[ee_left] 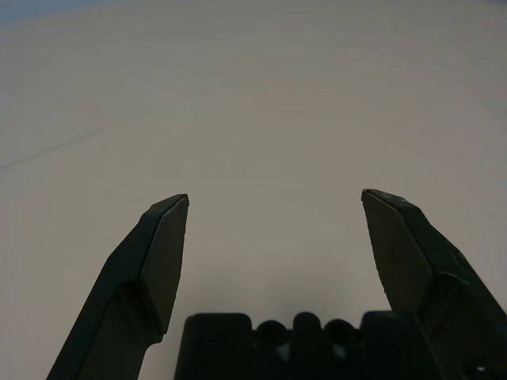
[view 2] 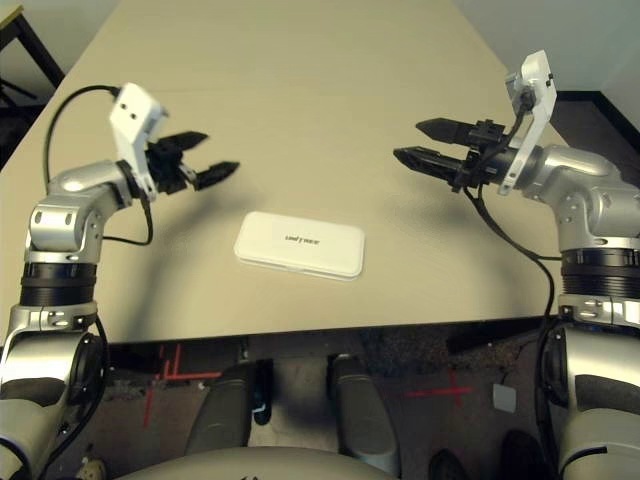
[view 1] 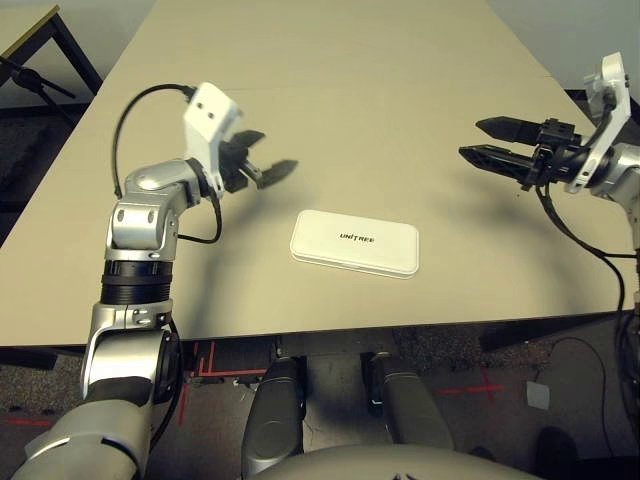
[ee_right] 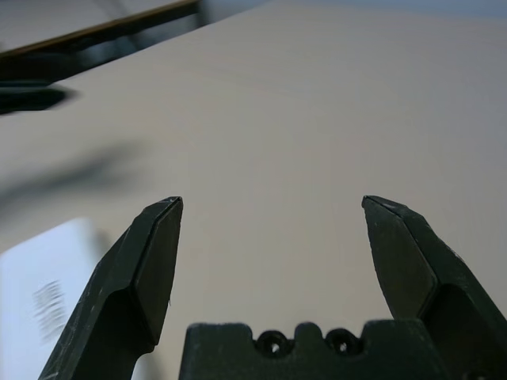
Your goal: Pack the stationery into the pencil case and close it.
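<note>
Case lies shut at centre of surface, both pincers apart and clear of it

Pencil case [view 1: 354, 242] flat on surface [view 1: 350, 90], lid down, lettering up, near front edge; long axis runs 9–3 o'clock, slightly skewed, right end nearer robot. Left pincer [view 1: 266, 156] hangs above surface at approx 10 o'clock from case, fingers spread, nothing held, tips aimed toward 3. Right pincer [view 2: 425, 142] at approx 2 o'clock from case, fingers spread, nothing held, tips aimed toward 9. Left pincer is nearer to case; right stands well apart. No marker, bar or sticks seen loose on surface; contents of case cannot be told. Judgement: lid looks seated, task prob. at its end, unless latch needs a press. Nothing obstructs either arm's path to case. Cables trail off both wrists, clear of case
</note>
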Motion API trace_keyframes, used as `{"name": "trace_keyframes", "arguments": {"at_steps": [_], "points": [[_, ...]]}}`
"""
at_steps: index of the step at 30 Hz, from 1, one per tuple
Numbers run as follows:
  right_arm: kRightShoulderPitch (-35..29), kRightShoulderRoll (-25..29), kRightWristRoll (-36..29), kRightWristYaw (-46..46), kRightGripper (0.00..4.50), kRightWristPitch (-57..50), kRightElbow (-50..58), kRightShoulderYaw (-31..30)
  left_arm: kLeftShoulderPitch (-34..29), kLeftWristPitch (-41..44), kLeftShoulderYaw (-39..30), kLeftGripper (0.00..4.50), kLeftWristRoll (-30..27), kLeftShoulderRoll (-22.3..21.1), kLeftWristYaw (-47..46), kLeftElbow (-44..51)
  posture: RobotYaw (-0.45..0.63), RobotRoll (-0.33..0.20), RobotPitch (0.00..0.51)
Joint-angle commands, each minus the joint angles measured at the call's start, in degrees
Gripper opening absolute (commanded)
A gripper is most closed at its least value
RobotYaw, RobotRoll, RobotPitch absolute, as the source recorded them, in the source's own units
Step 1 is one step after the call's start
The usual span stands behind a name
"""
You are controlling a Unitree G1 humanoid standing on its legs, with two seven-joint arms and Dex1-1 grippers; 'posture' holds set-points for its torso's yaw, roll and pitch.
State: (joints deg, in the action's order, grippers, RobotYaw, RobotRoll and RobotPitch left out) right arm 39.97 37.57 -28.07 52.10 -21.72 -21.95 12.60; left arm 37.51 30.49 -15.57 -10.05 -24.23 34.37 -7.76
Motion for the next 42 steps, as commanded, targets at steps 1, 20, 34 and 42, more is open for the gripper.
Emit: {"name": "trace_keyframes", "arguments": {"at_steps": [1,20,34,42], "points": [[0.42,-2.4,2.55,-8.38,4.5,6.56,-4.06,3.69,-1.7,-3.1,-3.78,4.49,-0.72,1.79,-8.07,0.63,-0.03,0.0,0.16],[5.9,-6.03,12.69,-33.55,4.5,28.44,-30.4,6.86,-7.77,-22.19,-7.19,4.49,1.37,8.01,-32.06,-2.85,-0.05,0.0,0.152],[7.95,-4.8,13.29,-33.45,4.5,30.21,-34.37,6.78,-7.71,-24.6,-7.3,4.49,1.4,7.54,-37.51,-8.52,-0.08,0.0,0.156],[6.22,-6.08,14.03,-33.37,4.5,29.48,-33.4,5.81,-7.88,-25.46,-6.67,4.49,0.95,7.49,-37.11,-8.74,-0.07,0.0,0.157]]}}
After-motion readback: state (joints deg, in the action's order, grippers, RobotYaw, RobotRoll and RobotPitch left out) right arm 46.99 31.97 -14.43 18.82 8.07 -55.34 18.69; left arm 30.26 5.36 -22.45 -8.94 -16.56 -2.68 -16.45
